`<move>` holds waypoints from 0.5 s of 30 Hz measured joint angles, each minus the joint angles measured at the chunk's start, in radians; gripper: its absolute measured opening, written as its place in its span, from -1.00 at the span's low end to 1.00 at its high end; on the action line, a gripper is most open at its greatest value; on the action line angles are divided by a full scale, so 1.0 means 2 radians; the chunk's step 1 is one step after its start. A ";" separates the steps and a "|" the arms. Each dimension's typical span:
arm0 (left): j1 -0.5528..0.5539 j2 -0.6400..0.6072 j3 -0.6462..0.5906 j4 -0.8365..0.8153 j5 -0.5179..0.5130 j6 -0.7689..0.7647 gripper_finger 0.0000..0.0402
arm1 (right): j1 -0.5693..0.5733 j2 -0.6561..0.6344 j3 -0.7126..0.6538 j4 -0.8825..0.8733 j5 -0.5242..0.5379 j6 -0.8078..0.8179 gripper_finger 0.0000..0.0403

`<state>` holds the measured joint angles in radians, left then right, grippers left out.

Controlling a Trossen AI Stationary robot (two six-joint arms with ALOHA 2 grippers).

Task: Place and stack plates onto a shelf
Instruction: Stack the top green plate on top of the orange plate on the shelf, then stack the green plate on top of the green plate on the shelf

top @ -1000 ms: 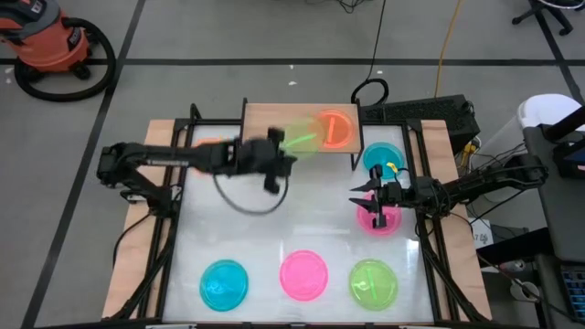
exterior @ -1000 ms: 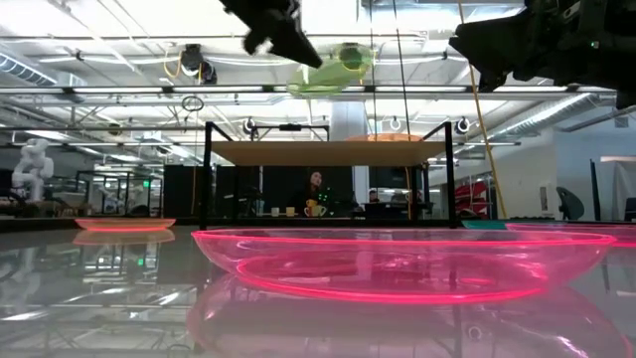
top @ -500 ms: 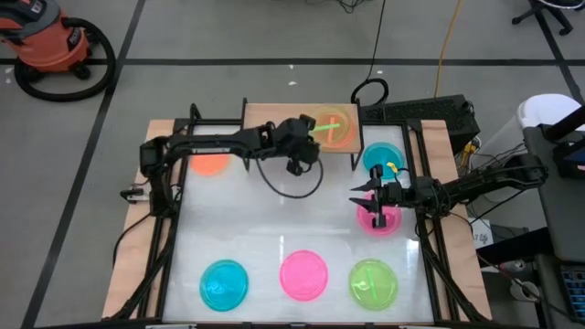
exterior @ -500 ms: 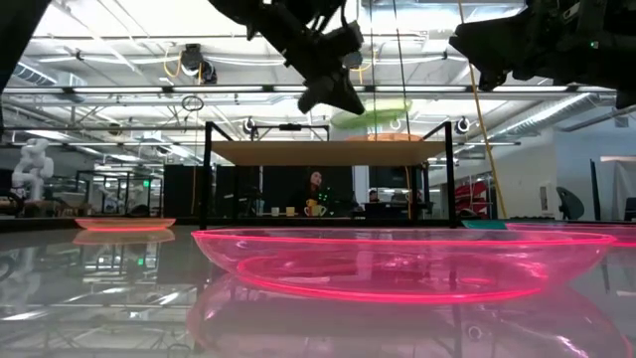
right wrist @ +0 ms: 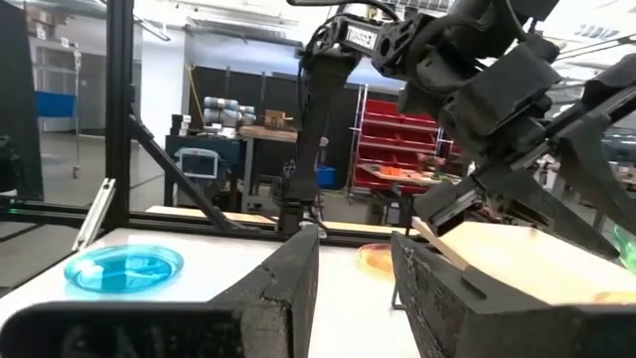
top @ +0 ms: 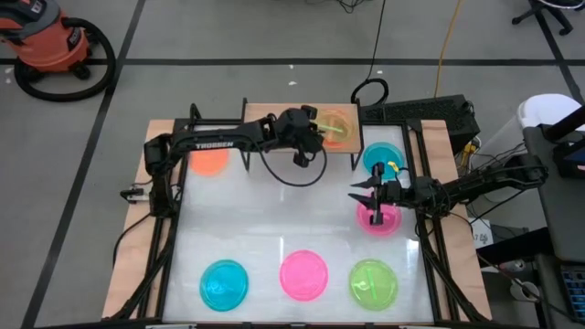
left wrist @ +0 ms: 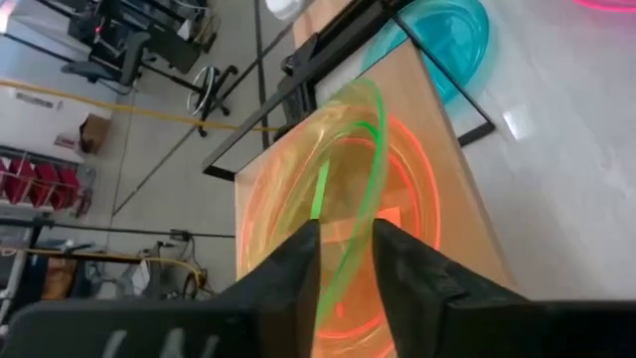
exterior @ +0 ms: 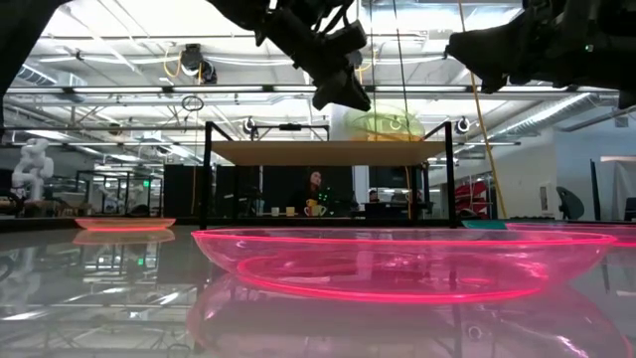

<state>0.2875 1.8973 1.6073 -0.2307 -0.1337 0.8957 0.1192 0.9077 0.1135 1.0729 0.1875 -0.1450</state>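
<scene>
Green translucent plastic plate (left wrist: 360,189) | just released by left claw (left wrist: 345,261) over orange plate (left wrist: 412,214) on wooden shelf (top: 265,115) | right claw (top: 365,196) released above pink plate (top: 388,219)

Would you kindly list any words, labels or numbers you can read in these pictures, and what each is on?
"TROSSEN": white letters on the left arm, high view; it reads only roughly.
White label on the left arm, right wrist view: too blurred to read.
Nothing readable on the plates or shelf.
</scene>
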 joint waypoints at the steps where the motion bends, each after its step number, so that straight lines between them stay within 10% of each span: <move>1: -0.001 0.000 0.000 0.000 -0.002 -0.004 -0.44 | 0.000 0.000 0.000 0.000 0.000 0.001 -0.43; 15: -0.037 -0.087 0.000 -0.021 -0.003 -0.090 -0.15 | 0.000 -0.013 0.000 -0.002 -0.004 0.005 -0.43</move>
<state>0.2139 1.7228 1.6079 -0.2723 -0.1396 0.7149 0.1197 0.8824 0.1135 1.0699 0.1788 -0.1351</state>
